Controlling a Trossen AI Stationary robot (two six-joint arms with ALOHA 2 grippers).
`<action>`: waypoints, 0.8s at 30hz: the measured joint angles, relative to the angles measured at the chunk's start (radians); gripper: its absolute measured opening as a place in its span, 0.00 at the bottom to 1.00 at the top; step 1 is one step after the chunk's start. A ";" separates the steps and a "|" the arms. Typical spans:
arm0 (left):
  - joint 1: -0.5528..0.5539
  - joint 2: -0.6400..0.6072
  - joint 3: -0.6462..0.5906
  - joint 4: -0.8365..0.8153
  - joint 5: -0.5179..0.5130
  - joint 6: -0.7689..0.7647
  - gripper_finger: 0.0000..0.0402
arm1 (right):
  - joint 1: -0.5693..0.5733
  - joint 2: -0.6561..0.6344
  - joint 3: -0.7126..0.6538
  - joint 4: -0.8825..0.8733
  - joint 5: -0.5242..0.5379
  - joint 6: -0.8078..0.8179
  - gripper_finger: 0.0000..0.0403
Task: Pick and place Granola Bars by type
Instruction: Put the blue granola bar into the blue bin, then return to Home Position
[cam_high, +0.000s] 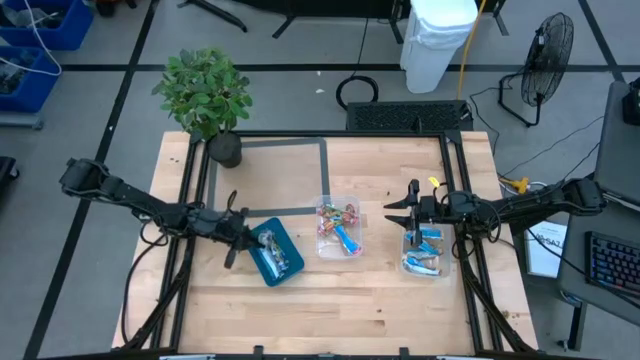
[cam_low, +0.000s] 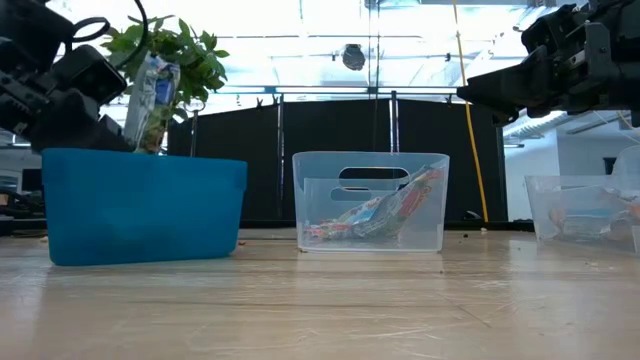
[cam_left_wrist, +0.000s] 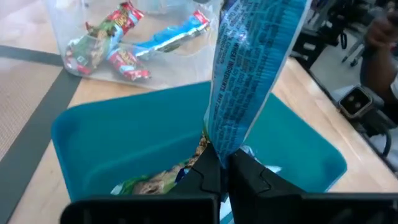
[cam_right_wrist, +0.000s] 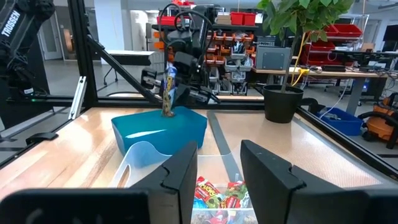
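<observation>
Above the teal tray (cam_high: 272, 262), the left hand (cam_left_wrist: 219, 167) pinches a light blue granola bar (cam_left_wrist: 249, 68) by its lower end, upright over the other bars. To do this well, let it go here, into the tray below. Near the right clear tub, the right hand (cam_right_wrist: 219, 163) hovers, fingers spread.

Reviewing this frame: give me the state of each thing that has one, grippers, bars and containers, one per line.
left gripper: shut on a blue bar, above the teal tray
blue bar: held upright
teal tray: open, some bars inside
middle clear tub: open, holding red/green bars and a light blue one
right clear tub: holding blue-and-white bars
right gripper: open, empty, by the right tub
</observation>
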 joint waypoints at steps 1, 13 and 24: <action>0.002 0.000 0.000 0.004 -0.004 -0.009 0.03 | 0.000 0.000 0.000 0.000 0.000 0.000 0.28; 0.003 -0.001 0.000 0.003 -0.056 -0.042 0.29 | 0.000 0.000 0.000 -0.006 0.001 -0.001 0.28; 0.016 -0.048 0.001 0.047 -0.077 0.090 0.32 | 0.000 0.000 0.000 -0.006 0.002 -0.015 0.28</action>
